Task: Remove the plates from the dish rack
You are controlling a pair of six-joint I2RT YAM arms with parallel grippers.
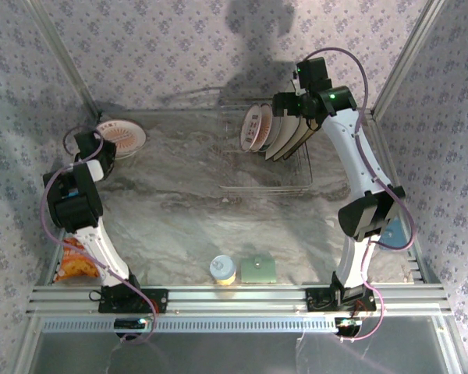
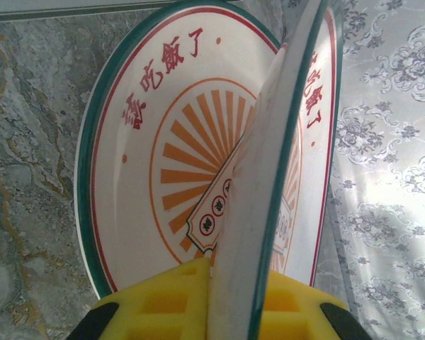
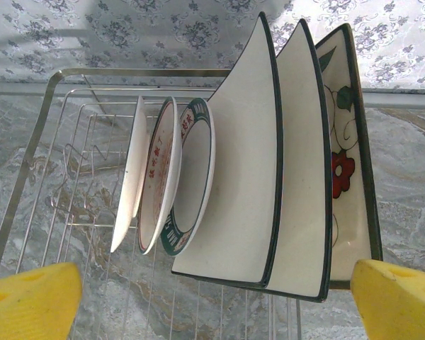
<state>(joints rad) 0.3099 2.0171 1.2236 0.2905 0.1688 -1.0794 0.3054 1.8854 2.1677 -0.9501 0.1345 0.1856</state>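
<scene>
Before spread right jaws — edges of plates (image 3: 234, 177)

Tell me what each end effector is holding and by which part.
The left end effector pinches a round plate by its rim; the right end effector is open, holding nothing.

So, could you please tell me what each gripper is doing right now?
Left gripper: shut on a round plate, held by its rim.
Right gripper: open, empty, facing the plates in the rack.
</scene>
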